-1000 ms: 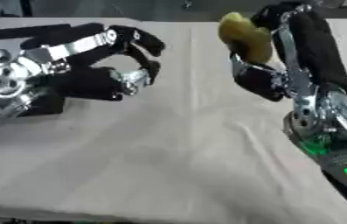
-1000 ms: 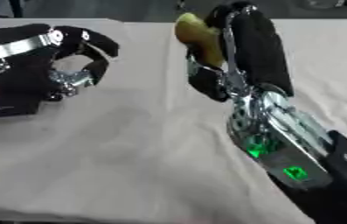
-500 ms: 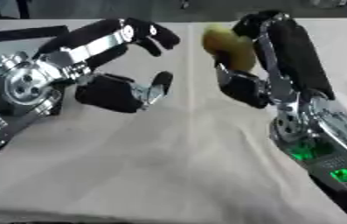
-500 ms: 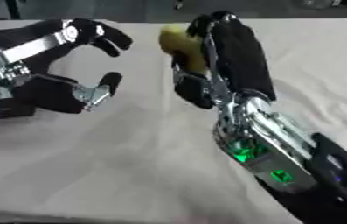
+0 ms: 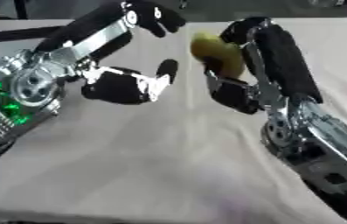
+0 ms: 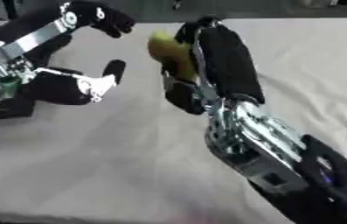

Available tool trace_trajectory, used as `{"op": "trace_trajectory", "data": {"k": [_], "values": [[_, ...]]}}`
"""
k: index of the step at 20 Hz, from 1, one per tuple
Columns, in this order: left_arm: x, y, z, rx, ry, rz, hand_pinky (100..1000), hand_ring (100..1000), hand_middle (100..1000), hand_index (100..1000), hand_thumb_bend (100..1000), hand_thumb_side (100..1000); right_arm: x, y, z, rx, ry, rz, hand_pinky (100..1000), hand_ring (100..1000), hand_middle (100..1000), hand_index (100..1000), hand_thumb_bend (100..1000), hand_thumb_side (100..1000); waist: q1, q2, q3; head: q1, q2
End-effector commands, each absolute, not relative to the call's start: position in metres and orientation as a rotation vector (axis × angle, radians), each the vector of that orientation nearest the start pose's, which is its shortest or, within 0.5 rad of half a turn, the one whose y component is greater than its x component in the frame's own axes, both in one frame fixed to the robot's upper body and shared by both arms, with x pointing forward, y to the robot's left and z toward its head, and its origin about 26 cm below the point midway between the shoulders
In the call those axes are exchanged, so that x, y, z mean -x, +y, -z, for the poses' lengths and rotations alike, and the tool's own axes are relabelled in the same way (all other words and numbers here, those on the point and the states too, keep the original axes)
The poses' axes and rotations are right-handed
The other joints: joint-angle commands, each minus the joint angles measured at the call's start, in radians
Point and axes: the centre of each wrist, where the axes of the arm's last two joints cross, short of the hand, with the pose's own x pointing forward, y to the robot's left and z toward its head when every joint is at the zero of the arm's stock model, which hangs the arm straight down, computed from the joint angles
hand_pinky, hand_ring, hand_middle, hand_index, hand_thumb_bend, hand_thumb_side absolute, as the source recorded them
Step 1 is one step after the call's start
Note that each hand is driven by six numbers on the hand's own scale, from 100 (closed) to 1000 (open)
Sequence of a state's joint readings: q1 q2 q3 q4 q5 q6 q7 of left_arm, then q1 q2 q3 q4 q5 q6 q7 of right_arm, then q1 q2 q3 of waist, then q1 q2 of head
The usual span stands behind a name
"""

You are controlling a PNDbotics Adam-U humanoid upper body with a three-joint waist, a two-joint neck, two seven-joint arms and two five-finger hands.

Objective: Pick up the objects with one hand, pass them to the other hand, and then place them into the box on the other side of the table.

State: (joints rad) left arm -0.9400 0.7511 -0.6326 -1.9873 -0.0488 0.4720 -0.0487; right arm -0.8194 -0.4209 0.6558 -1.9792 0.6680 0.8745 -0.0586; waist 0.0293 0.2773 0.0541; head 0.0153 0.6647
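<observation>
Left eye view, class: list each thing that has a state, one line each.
Right hand: shut on the yellow object, holding it above the table.
Left hand: open, fingers spread toward the yellow object, not touching it.
Yellow object: gripped, off the cloth-covered table.

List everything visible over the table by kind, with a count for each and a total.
Robot hands: 2, the left hand open, the right hand curled round the object.
Yellow-green objects: 1, the yellow-green object held in the right hand above the cloth.
Table cloths: 1, the beige cloth.
Black-framed trays: 1, the tray at the left.
Total: 5
</observation>
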Motion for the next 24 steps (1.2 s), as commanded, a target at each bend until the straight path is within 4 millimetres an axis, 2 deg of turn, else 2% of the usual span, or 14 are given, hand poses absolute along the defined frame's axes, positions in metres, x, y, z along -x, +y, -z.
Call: {"op": "trace_trajectory", "data": {"k": [1, 14, 24], "values": [[-0.288, 0.142, -0.31, -0.46, -2.055, 1.313, 1000, 812, 787, 865, 100, 194, -0.272, -0.086, -0.265, 0.934, -2.009, -0.879, 731, 718, 563, 522, 100, 100, 0.011, -0.035, -0.001, -0.005, -0.005], [-0.285, 0.13, -0.304, -0.425, -2.004, 1.365, 1000, 821, 807, 862, 100, 210, -0.271, -0.084, -0.267, 0.938, -2.075, -0.908, 740, 720, 563, 525, 100, 100, 0.009, -0.028, -0.01, -0.006, 0.004], [-0.285, 0.129, -0.305, -0.537, -2.041, 1.307, 1000, 852, 837, 880, 100, 179, -0.271, -0.085, -0.268, 0.951, -2.137, -0.947, 747, 720, 562, 527, 100, 100, 0.01, -0.027, -0.015, 0.008, -0.012]]}}
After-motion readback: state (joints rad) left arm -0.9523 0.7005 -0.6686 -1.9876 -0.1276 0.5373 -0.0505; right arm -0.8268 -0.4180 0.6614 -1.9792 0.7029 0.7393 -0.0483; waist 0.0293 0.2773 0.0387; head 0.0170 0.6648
